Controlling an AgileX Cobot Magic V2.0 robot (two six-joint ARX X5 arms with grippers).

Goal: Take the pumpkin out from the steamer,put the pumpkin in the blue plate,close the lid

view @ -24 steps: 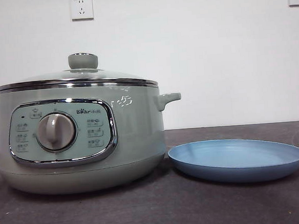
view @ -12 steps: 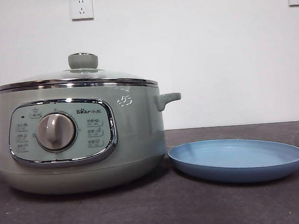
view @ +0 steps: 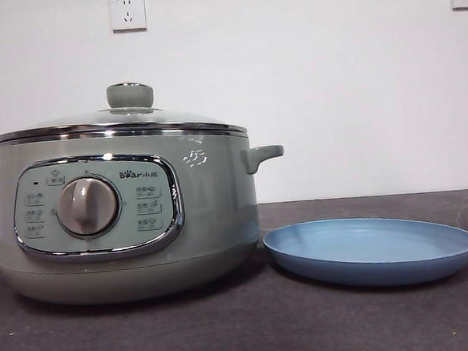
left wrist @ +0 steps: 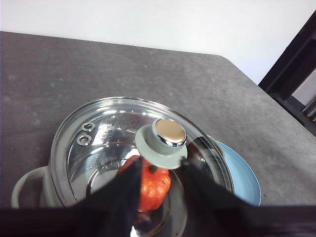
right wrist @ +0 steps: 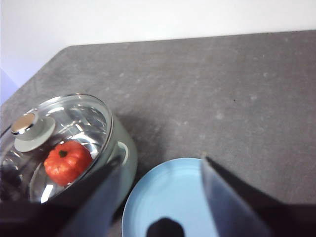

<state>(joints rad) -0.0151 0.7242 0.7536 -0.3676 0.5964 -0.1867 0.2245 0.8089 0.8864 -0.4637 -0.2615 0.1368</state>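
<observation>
The pumpkin [left wrist: 150,185] is seen through the glass lid [left wrist: 113,133], inside the steamer [view: 125,223], ahead of the left gripper [left wrist: 159,170] and below the lid's knob [left wrist: 165,140]. Compared with half a second ago, two black tips are now seen at the top corners of the front view, so both arms have come in above the table; nothing on the table has been moved. It is judged that the task is only starting, and the lid must be lifted first. The left gripper is about a quarter open and empty, with its jaws still away from the knob. The right gripper [right wrist: 160,197] is about half open and empty, above the plate [right wrist: 168,197], with the steamer to its side. The pumpkin is orange-red, ribbed and squat, with a dark stem. The lid is domed, chrome-rimmed and reflective; the knob is capped with chrome. The plate is matte, shallow and round.
</observation>
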